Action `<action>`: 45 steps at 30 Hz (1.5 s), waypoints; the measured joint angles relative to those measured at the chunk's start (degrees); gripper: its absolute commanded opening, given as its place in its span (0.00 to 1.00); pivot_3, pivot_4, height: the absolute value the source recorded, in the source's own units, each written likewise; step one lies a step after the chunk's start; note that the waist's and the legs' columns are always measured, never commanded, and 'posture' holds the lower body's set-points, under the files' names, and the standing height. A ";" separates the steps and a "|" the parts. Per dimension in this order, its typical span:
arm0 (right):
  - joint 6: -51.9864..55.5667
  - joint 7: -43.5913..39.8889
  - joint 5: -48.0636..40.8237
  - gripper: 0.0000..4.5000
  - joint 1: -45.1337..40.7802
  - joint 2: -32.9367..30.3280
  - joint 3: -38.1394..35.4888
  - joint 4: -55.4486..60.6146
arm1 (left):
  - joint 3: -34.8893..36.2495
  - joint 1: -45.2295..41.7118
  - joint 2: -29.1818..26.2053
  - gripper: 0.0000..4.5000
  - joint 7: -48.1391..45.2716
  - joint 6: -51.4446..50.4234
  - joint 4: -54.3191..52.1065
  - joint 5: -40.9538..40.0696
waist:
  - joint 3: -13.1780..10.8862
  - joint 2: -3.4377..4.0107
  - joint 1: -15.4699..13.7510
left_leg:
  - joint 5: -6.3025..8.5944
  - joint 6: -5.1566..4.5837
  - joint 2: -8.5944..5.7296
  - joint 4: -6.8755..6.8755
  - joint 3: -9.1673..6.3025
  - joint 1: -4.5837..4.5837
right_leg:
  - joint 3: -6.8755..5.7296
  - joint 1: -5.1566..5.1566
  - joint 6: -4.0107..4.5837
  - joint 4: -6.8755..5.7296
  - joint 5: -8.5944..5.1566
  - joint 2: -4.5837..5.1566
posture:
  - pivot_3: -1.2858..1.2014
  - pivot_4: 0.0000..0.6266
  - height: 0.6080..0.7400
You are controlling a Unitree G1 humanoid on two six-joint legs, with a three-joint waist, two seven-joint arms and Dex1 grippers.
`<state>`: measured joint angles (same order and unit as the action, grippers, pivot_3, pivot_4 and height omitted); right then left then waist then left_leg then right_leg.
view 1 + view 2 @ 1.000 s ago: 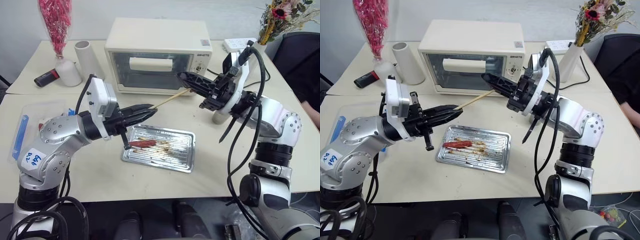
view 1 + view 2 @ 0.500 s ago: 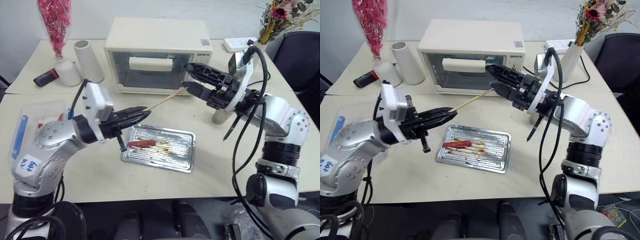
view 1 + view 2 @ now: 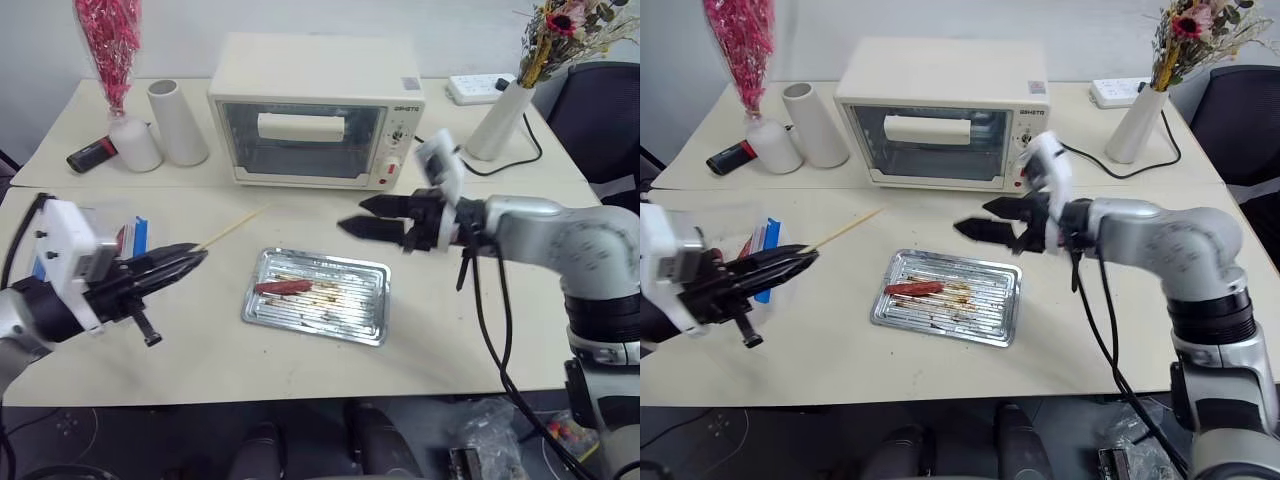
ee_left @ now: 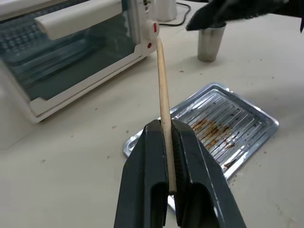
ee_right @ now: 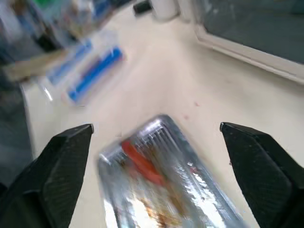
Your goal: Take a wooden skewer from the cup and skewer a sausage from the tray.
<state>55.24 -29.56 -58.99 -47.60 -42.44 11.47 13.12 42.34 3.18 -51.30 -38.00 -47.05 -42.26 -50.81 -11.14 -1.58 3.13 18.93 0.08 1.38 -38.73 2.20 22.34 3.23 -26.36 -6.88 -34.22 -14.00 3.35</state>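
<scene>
My left gripper (image 3: 193, 256) is shut on the wooden skewer (image 3: 232, 229), which juts forward and to the right from its tips, over the table left of the tray (image 3: 372, 300). The left wrist view shows the skewer (image 4: 162, 90) pinched between the black fingers (image 4: 151, 142). A reddish sausage (image 3: 283, 287) lies at the tray's left end. My right gripper (image 3: 353, 217) hovers open and empty above the tray's far edge, pointing left. Its wrist view shows the sausage (image 5: 141, 162) below the wide-spread fingers (image 5: 71, 152). The steel cup (image 4: 210, 43) stands beyond the tray.
A cream toaster oven (image 3: 315, 110) stands behind the tray. A white cylinder (image 3: 178, 120), a vase of red flowers (image 3: 135, 140) and a black marker (image 3: 90, 155) sit at the back left. A clear box with blue clips (image 3: 135, 238) lies left; a flower vase (image 3: 495, 120) stands back right.
The right gripper opened and let go of the skewer's far end, then rolled and sank toward the tray. The left gripper drew back to the left, carrying the skewer.
</scene>
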 measured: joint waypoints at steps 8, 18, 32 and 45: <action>-25.26 -16.10 33.23 0.98 -0.27 6.92 19.08 -6.74 | 7.98 6.91 0.45 0.00 1.97 -1.72 -3.36 -2.35 | 0.00 0.00 0.09 | -0.04 0.11 -0.06 -0.01 0.03 -0.03 | 0.04 -0.07 0.05 -0.21 -0.02 0.15 | 0.52 0.24 1.00; -35.19 -19.29 50.62 0.98 -1.56 20.48 24.38 -19.75 | 13.91 12.91 1.23 0.00 3.51 -1.93 -5.28 -4.48 | 0.01 -0.01 0.24 | -0.12 0.43 0.06 -0.02 -0.05 -0.18 | -0.04 -0.08 0.34 -0.56 -0.12 0.18 | 0.52 0.24 1.00; -39.73 -20.61 60.02 0.57 -3.12 32.18 23.97 -32.69 | 13.48 12.65 0.63 0.00 4.70 -0.31 -5.10 -5.13 | 0.01 -0.02 1.50 | -0.22 0.60 0.04 -0.03 -0.12 -0.30 | -0.10 -0.07 0.43 -0.88 -0.12 0.08 | 0.52 0.24 1.00; -36.91 -23.65 60.25 0.21 -0.94 32.10 22.20 -30.26 | 9.39 10.64 0.63 0.00 5.87 1.43 -4.52 -5.03 | 0.02 -0.03 1.66 | -0.23 0.62 0.03 -0.04 -0.13 -0.33 | -0.10 -0.07 0.43 -0.96 -0.12 0.06 | 0.52 0.24 1.00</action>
<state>18.33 -53.21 1.26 -48.54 -10.33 33.67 -17.14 51.73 13.82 -50.67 -32.13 -45.63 -46.78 -55.84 -11.11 -1.62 4.79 18.70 0.69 1.41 -38.77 2.07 22.01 3.13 -26.43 -6.45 -35.18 -14.12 3.40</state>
